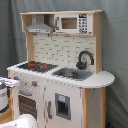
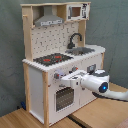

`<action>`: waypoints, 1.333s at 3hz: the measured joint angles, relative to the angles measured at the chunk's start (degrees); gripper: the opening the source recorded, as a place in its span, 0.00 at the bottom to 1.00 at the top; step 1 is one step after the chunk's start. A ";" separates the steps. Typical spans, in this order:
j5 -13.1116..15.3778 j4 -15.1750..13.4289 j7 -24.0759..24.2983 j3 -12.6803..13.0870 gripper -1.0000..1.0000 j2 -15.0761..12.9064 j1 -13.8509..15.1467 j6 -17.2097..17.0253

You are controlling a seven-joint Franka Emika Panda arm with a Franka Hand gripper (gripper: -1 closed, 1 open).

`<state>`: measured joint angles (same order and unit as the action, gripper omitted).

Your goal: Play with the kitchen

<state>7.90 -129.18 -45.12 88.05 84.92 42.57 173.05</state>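
One arm [image 2: 97, 82] reaching at the kitchen [image 2: 60, 67] front by the knobs [image 2: 57, 76], can't tell if its claw [image 2: 65, 79] is open or closed

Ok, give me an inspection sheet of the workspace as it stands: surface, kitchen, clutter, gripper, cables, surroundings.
Surface: wooden tabletop carries the kitchen.
Job's things: the kitchen stands upright; stovetop, sink, faucet, hood and microwave all in place; oven door looks shut.
Clutter: nothing seen on the counter.
Gripper: gripper at the knob panel above the oven door in the second exterior view; contact unclear.
Cables: nothing seen.
Surroundings: grey curtain behind; part of the arm at the first exterior view's left edge.
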 joint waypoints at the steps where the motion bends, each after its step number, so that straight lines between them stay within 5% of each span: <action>1: -0.60 3.81 2.47 1.00 1.00 -0.55 3.66 0.00; 3: -0.90 12.18 4.07 2.96 1.00 -0.73 11.04 0.00; 4: -1.03 12.25 4.10 3.06 1.00 -0.73 11.14 0.00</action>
<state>6.87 -116.93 -41.02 91.11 84.18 53.71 173.05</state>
